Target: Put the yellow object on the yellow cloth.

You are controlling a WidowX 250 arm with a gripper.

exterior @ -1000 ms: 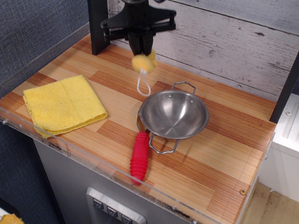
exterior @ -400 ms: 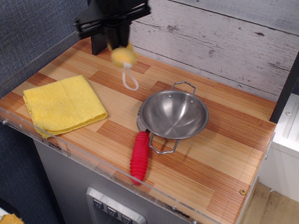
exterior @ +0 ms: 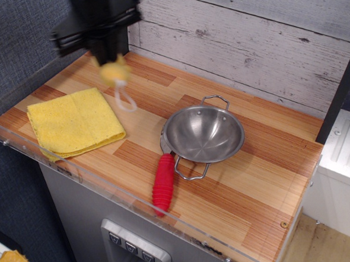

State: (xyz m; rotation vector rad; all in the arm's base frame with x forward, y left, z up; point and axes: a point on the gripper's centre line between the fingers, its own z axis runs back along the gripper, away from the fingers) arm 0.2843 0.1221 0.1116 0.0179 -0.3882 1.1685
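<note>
While the gripper (exterior: 111,60) hung above the wooden counter (exterior: 267,172), its fingers were clamped on the yellow object (exterior: 115,73).
That toy was held in the air, white string loop dangling, just past the far right corner of the yellow cloth (exterior: 73,123) (lying flat, left of the steel bowl (exterior: 203,134) and red-handled tool (exterior: 163,184)).

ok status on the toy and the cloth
Gripper shut on toy, held in the air, string loop dangling. Cloth flat, bare, down-left of toy. Bowl off to the side, nothing in the way.
</note>
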